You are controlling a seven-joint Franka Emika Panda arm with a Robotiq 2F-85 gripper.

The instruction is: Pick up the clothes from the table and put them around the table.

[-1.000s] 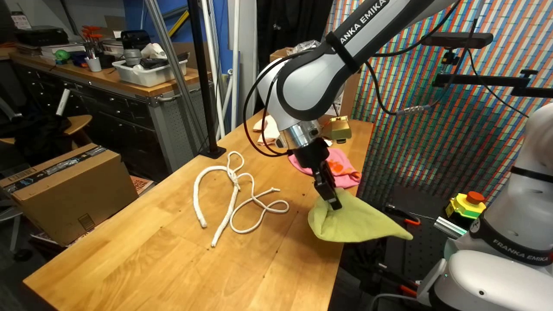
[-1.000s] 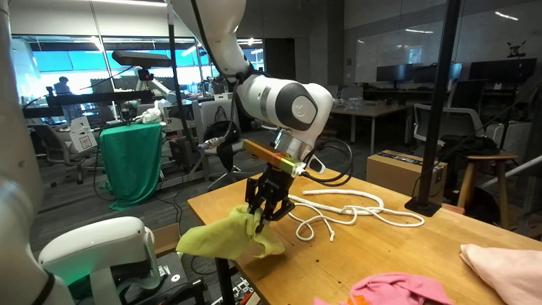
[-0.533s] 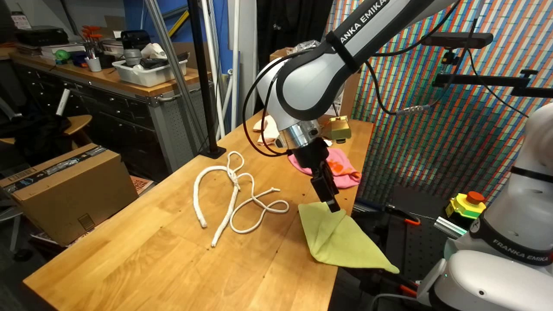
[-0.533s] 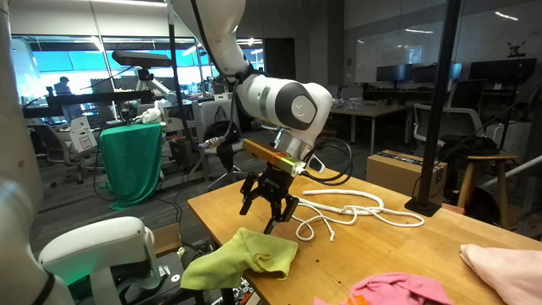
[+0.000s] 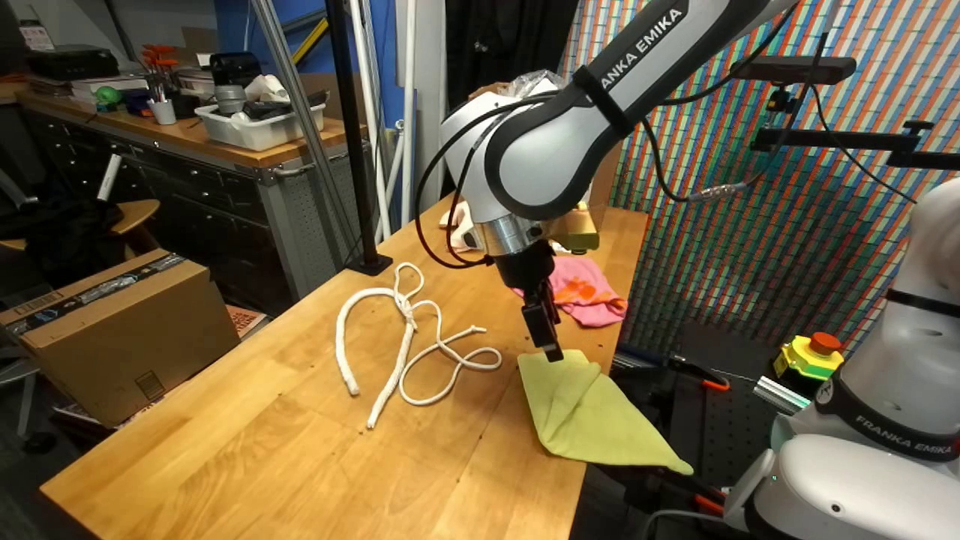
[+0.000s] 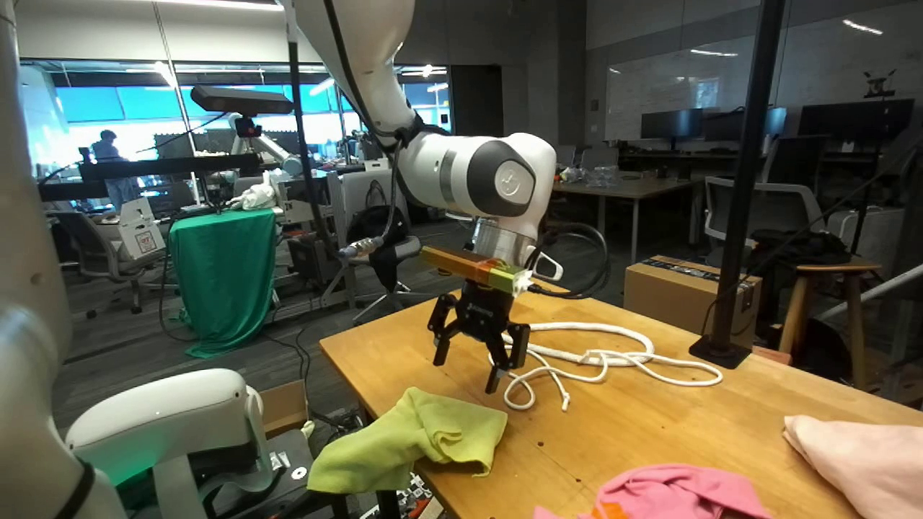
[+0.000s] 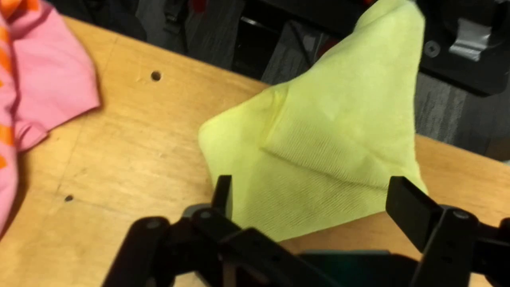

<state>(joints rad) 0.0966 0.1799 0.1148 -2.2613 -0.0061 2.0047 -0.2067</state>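
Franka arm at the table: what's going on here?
The Franka arm has just let go of the yellow-green cloth; its open end effector hovers above the wooden table, holding nothing. The cloth lies partly on the table, the rest hanging over the edge. The pink-and-orange cloth and the pale pink cloth lie farther along, and white rope lies there too.

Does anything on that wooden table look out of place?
Yes: the yellow-green soft fabric cloth lies creased and askew, with one pointed end sticking out past the edge of the long light-wood tabletop. With that part over the side, it might slip off.
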